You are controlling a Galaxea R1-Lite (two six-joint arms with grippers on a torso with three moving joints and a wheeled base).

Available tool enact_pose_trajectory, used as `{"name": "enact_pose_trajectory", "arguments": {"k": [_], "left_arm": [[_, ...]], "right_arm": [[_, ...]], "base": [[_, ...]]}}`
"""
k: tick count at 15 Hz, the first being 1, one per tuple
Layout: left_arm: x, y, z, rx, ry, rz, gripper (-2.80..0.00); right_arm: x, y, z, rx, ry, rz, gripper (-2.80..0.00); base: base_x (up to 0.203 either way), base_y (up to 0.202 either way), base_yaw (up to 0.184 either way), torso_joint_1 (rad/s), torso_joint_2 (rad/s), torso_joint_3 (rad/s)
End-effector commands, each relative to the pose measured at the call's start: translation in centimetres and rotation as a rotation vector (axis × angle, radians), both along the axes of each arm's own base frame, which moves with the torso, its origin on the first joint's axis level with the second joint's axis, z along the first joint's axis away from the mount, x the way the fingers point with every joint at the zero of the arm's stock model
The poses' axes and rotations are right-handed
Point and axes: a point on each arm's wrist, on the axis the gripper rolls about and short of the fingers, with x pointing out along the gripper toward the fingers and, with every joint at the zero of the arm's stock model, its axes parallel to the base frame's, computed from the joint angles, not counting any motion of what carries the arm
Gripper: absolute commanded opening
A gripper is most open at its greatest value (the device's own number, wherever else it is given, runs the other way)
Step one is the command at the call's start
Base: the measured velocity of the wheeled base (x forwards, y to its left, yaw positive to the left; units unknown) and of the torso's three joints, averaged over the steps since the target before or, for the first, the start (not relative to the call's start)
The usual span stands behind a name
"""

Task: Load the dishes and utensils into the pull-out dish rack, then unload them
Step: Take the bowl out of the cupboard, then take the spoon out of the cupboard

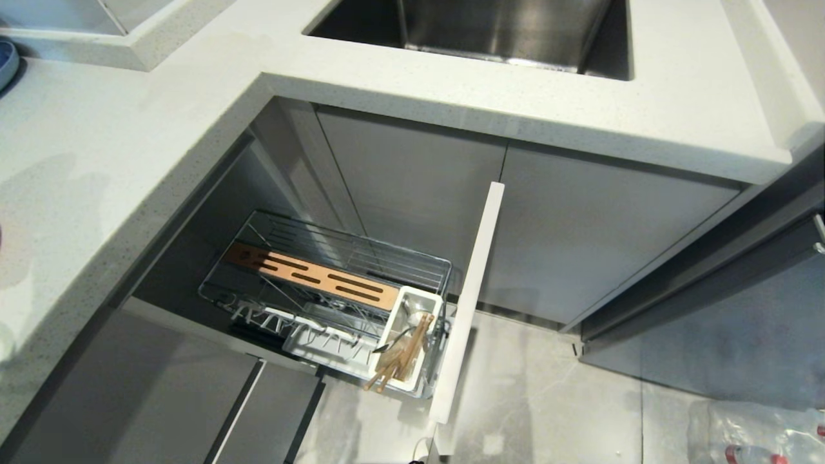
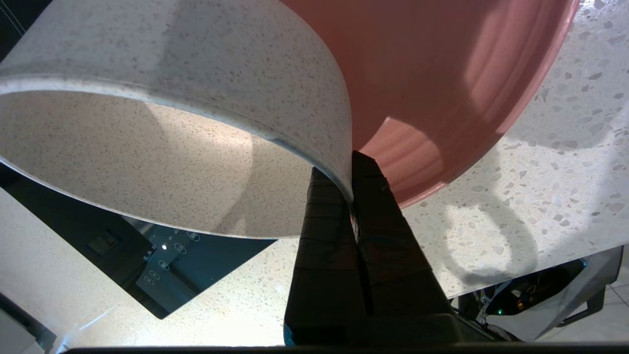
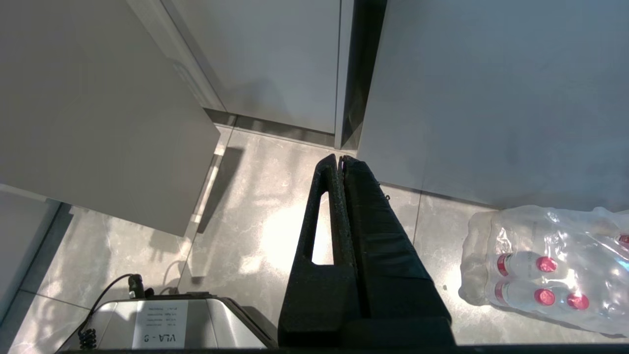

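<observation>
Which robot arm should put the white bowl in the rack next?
The left. Its claw is already shut on the white bowl's rim, over the counter beside the pink plate. The right claw is shut on nothing, hanging low over the floor. The rack is open.

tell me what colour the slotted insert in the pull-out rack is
Light brown wood with dark slots: the slotted insert shows best in the head view.
</observation>
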Motion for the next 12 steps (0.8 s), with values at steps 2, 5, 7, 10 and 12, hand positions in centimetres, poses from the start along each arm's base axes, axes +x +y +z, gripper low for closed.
{"name": "enact_pose_trajectory", "arguments": {"k": [2, 5, 7, 10, 12], "left_arm": [[-0.1, -0.1, 0.0, -0.002, 0.007, 0.001, -2.80], [0.0, 0.0, 0.0, 0.003, 0.000, 0.000, 0.00], [-0.1, -0.1, 0.1, 0.008, -0.008, 0.001, 0.00], [-0.7, -0.5, 0.7, 0.033, -0.052, 0.010, 0.00], [-1.4, -1.0, 1.4, 0.069, -0.101, 0.014, 0.00]], "right_arm": [[0.0, 0.0, 0.0, 0.000, 0.002, 0.000, -2.80], [0.0, 0.0, 0.0, 0.000, 0.002, 0.000, -2.80], [0.0, 0.0, 0.0, 0.000, 0.002, 0.000, -2.80], [0.0, 0.0, 0.0, 0.000, 0.002, 0.000, -2.80], [0.0, 0.0, 0.0, 0.000, 0.002, 0.000, -2.80]], "base": [[0.000, 0.000, 0.000, 0.000, 0.00, 0.000], [0.000, 0.000, 0.000, 0.000, 0.00, 0.000], [0.000, 0.000, 0.000, 0.000, 0.00, 0.000], [0.000, 0.000, 0.000, 0.000, 0.00, 0.000], [0.000, 0.000, 0.000, 0.000, 0.00, 0.000]]}}
